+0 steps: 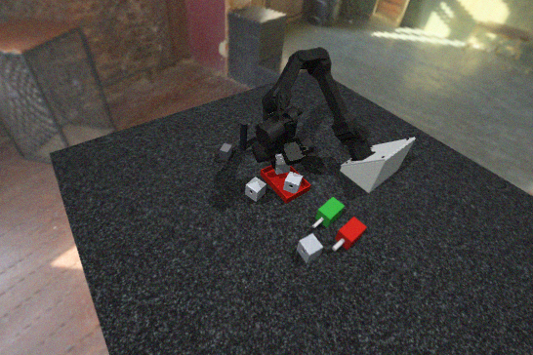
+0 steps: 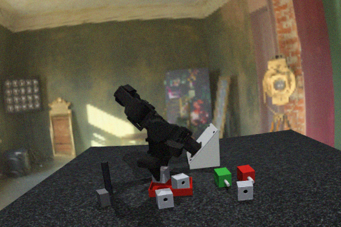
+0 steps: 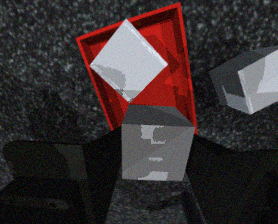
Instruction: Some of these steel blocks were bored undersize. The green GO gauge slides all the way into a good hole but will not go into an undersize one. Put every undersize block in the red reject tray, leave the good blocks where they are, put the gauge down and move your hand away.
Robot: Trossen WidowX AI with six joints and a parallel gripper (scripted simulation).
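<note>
The green gauge (image 1: 330, 212) (image 2: 222, 177) lies flat on the desk (image 1: 195, 279) (image 2: 296, 178); its long axis is horizontal, its pin pointing to the lower left in the top view; the red gauge (image 1: 350, 232) (image 2: 246, 173) lies just beside it, nearly parallel. The gripper (image 1: 279, 159) (image 2: 158, 171) (image 3: 150, 129) is clenched on a held block (image 1: 281, 165) (image 2: 164, 174) (image 3: 157, 151), squared between the fingers at one end of the tray (image 1: 286, 199) (image 2: 182, 193) (image 3: 189, 75); whether that block touches the tray cannot be told. The tray block (image 1: 293, 182) (image 2: 180, 181) (image 3: 129, 61) sits diagonally in the wrist view, ahead of the gripper; its hole faces the exterior view. The green gauge is well apart from the gripper, past the tray. Count: two gauges; one tray; five blocks: one gripped, one in the tray, one beside the tray (image 1: 255, 189) (image 2: 164, 198) (image 3: 257, 82), one near the red gauge (image 1: 309, 248) (image 2: 245, 191), one shaded near the upright post (image 1: 243, 138) (image 2: 107, 178).
</note>
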